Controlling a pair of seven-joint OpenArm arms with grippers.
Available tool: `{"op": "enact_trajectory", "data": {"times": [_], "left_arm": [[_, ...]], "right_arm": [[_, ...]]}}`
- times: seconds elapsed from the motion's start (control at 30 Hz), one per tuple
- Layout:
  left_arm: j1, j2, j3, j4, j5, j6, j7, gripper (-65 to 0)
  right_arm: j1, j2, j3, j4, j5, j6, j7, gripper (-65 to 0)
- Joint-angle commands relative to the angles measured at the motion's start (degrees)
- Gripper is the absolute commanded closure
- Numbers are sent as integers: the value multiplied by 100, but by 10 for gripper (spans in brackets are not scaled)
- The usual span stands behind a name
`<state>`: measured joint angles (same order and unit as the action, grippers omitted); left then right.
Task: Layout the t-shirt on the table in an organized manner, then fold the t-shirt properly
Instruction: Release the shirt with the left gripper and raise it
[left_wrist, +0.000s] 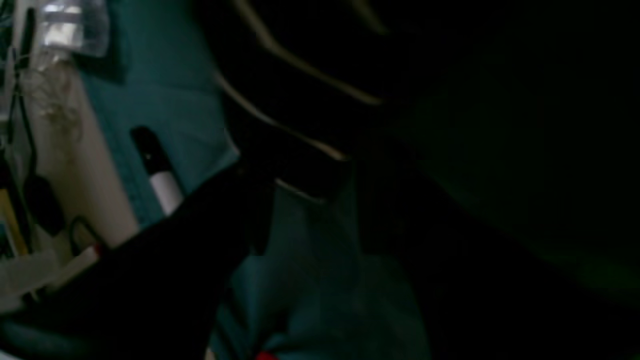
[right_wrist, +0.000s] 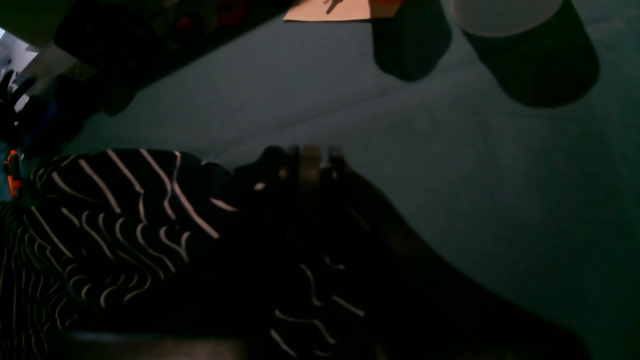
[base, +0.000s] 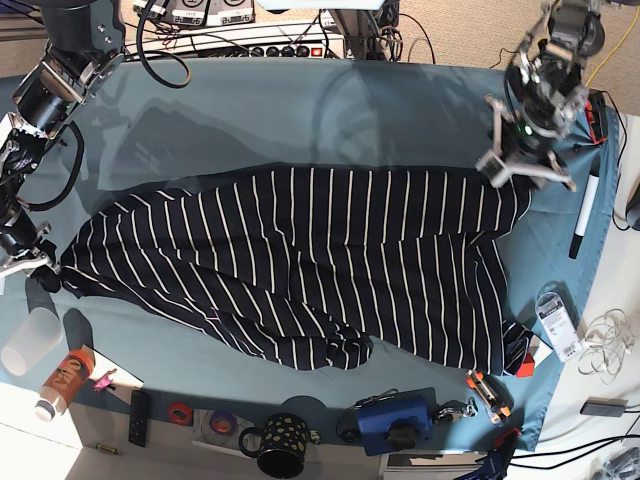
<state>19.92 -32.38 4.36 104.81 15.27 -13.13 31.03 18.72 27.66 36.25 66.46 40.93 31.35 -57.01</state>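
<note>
The dark navy t-shirt (base: 320, 260) with thin white stripes lies spread wide and wrinkled across the teal table (base: 300, 110). My left gripper (base: 508, 172) sits at the shirt's far right corner and is partly open. Its wrist view is very dark and shows striped fabric (left_wrist: 300, 100) draped over teal cloth (left_wrist: 165, 90). My right gripper (base: 45, 272) is at the shirt's left end. In the right wrist view the gripper (right_wrist: 310, 165) is shut on bunched striped fabric (right_wrist: 125, 210) well above the table (right_wrist: 450, 175).
A black-capped marker (base: 582, 215) lies right of the shirt, also in the left wrist view (left_wrist: 159, 172). A translucent cup (base: 28, 340) and a bottle (base: 62, 382) stand front left. A black mug (base: 280, 445), a blue device (base: 395, 425) and a remote (base: 140, 417) line the front edge.
</note>
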Motion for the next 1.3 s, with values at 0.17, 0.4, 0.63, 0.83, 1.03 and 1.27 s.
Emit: {"op": "enact_trajectory", "data": {"times": [0.17,0.4,0.63,0.83,1.03,1.27], "left_arm": [[7,-66,-26,-90,20,-129,-181,-269],[-48,-63,-26,-90,7,-326,-643,-269],[-433,-63,-26,-173,-138,-332,-669,-269],[-678,-61,-26,-844,-140,-330,-673,-268],[-643,-61,-26,-1005,-717,-323,-656,-22],[-643,107,-26,-614,-887,229,455,0]], "right_arm": [[127,170,17,98,105,33,136,0],[127,170,17,98,111,31,133,0],[127,168,17,98,151,31,131,0],[129,170,17,98,149,31,129,0],[129,170,17,98,350,426,79,0],[129,223,22,98,1646,828,-647,-146]]}}
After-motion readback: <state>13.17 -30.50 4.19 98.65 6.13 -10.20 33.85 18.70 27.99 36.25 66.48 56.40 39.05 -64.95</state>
